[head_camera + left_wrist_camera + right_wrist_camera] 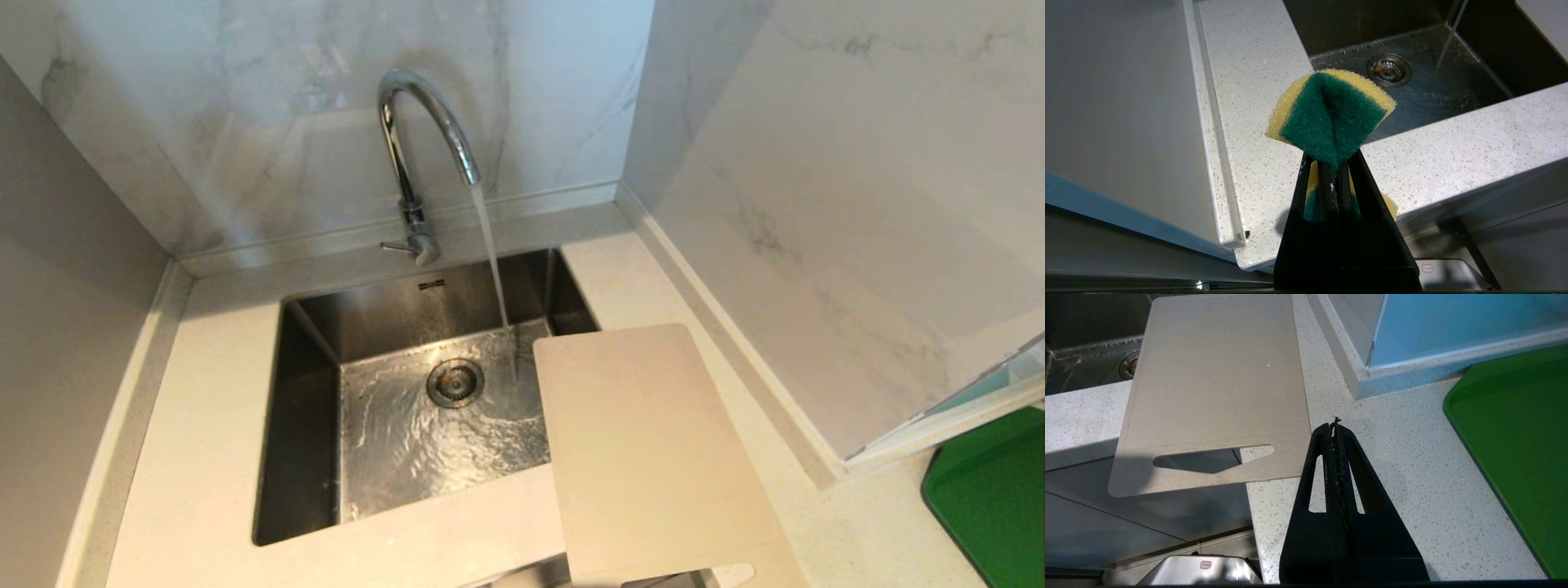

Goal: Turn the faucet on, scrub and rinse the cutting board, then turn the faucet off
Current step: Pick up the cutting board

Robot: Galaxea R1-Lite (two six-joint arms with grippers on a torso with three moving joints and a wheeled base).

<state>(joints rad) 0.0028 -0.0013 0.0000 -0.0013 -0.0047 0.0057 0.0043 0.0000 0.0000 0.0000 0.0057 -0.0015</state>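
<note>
The chrome gooseneck faucet (pixel 420 139) stands behind the sink (pixel 310 392), and a stream of water runs from its spout into the basin. The cream cutting board (pixel 653 457) (pixel 1216 375) lies on the counter to the right of the sink, its far end over the basin corner and its slotted end overhanging the counter's front edge. My left gripper (pixel 1334 161) is shut on a yellow and green sponge (pixel 1331 112), held above the counter's front edge at the sink's left. My right gripper (pixel 1334 426) is shut and empty, above the counter just right of the board's slot end.
A dark green tray (pixel 992 498) (pixel 1515 428) lies on the counter at the far right. Marble walls (pixel 816 204) close in the back and right of the sink. A drain (pixel 455 382) sits in the wet basin floor. Neither arm shows in the head view.
</note>
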